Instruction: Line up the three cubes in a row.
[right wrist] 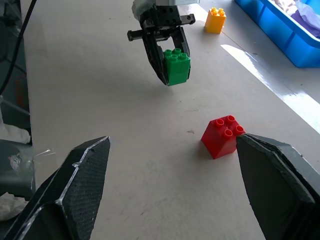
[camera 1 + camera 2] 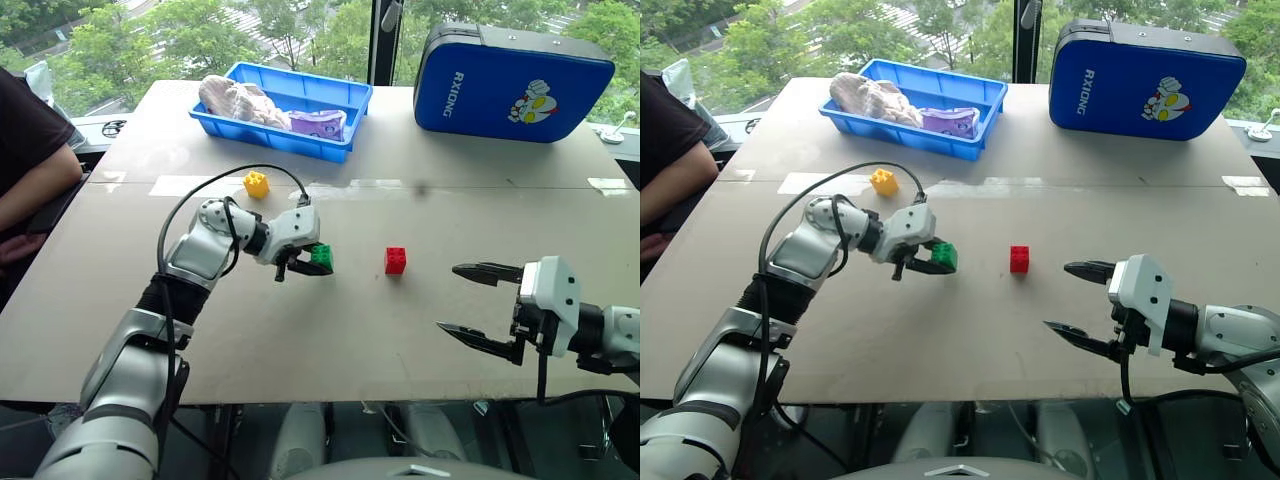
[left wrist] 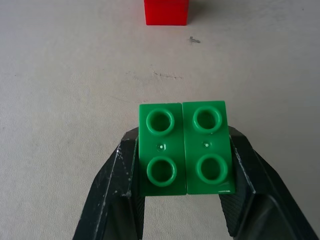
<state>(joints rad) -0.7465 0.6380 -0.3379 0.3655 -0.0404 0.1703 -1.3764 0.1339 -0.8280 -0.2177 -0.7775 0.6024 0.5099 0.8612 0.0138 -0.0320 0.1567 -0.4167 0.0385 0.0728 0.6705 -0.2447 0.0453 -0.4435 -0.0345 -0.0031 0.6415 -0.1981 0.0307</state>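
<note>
- Nearest, at the right near edge of the worktop (image 2: 330,360): right hand (image 2: 478,305), black fingers spread wide apart, empty, pointing left toward the middle.
- Seen along those spread fingers in the right wrist view: red cube (image 1: 223,136) resting on the surface between and beyond the fingertips, not touched.
- Far left edge: a person's arm in a dark sleeve (image 2: 30,150), resting beside the worktop.
- Left of centre: left hand (image 2: 305,265), reaching rightward and tilted down, fingers pinching the green cube (image 2: 322,257) by two opposite sides.
- Green cube shown in the left wrist view (image 3: 185,148) squeezed between both fingers, with the four hollow studs of its top facing the camera.
- Held just above the surface, as far as can be told from the right wrist view; studs angled upward there.
- Far of the left hand, toward the left: yellow cube (image 2: 256,184), upright on the worktop, well apart from the other two.
- Right of the green cube, near the middle: red cube (image 2: 395,260), sitting flat with studs up, a gap between it and the green one.
- Far side, left of centre: blue tray (image 2: 340,95) holding crumpled cloth (image 2: 235,100) and a purple packet (image 2: 318,124).
- Far right: blue zipped case (image 2: 510,85) with a cartoon figure printed on it, standing on edge on the worktop.
- Black cable (image 2: 190,205) looping above the left forearm.
</note>
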